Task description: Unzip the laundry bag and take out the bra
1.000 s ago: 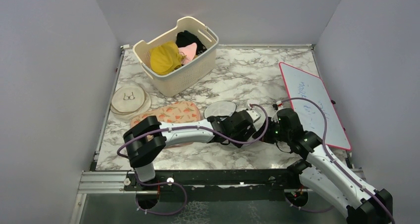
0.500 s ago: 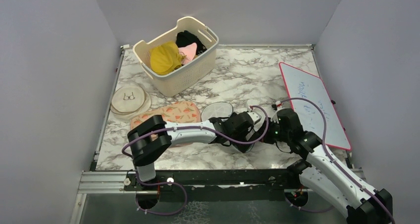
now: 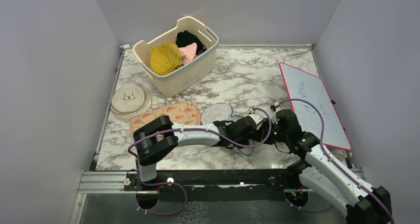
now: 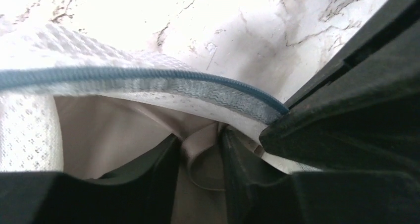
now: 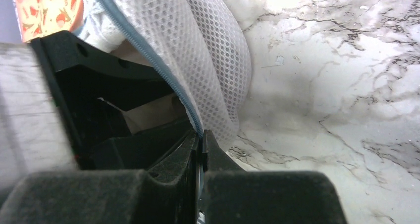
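The laundry bag (image 3: 217,112), white mesh with a blue-grey zip rim, lies at the table's middle front, zipped open. My left gripper (image 3: 247,131) reaches inside it. In the left wrist view the gripper (image 4: 198,144) is closing on a fold of the beige bra (image 4: 99,130) under the zip rim (image 4: 148,78). My right gripper (image 3: 270,133) is just right of it. In the right wrist view it (image 5: 201,135) is shut on the bag's zip rim, beside the mesh wall (image 5: 213,60). Most of the bra is hidden inside the bag.
A cream basket (image 3: 188,78) of clothes stands at the back left. A cream disc with a glasses drawing (image 3: 130,99) and a peach patterned pouch (image 3: 171,114) lie left of the bag. A red-framed whiteboard (image 3: 312,102) lies at the right edge.
My left arm has lowered its gripper a little in the bag. The bag's round top has shifted slightly. The right gripper has held its place.
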### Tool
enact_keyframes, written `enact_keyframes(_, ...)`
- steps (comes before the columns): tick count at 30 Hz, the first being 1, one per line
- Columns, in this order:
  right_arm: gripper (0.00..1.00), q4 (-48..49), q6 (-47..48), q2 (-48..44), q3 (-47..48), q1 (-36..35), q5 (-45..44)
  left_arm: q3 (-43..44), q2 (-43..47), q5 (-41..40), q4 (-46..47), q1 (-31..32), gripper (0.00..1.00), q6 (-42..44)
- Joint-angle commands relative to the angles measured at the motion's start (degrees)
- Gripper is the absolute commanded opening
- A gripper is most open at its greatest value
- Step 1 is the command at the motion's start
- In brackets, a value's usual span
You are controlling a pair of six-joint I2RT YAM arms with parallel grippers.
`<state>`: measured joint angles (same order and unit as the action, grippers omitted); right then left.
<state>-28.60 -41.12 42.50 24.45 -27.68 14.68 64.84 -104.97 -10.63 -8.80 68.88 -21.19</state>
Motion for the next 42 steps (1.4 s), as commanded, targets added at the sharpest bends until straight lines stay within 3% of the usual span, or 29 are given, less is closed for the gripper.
enact_keyframes(1, 0.01, 3.8, 0.1, 0.1, -1.6, -0.2, 2.0, -1.2, 2.8, -4.6, -7.1, -0.4, 0.2, 0.6)
enact_keyframes(8, 0.01, 7.3, 0.0, 3.0, -3.3, -0.2, 3.5, -1.8, 13.3, -3.9, -7.1, -0.3, 0.0, 0.3)
enact_keyframes(19, 0.01, 9.0, -0.2, 3.9, -4.1, -0.1, 4.6, -4.4, 22.3, -2.4, -5.8, -0.3, 0.0, -1.6)
enact_keyframes(26, 0.01, 15.4, 1.4, 2.0, -3.1, -0.2, 15.7, -2.8, 24.7, 0.1, 0.3, -0.4, 0.0, 0.0)
enact_keyframes(35, 0.01, 12.9, 3.6, 2.9, 1.2, -0.2, 16.4, 3.4, 22.2, -9.2, 1.1, -0.3, 0.0, 3.7)
enact_keyframes(42, 0.01, 12.0, 4.5, 4.6, 0.0, -0.1, 12.6, 9.5, 25.8, -7.3, 1.1, -0.4, 0.0, 6.4)
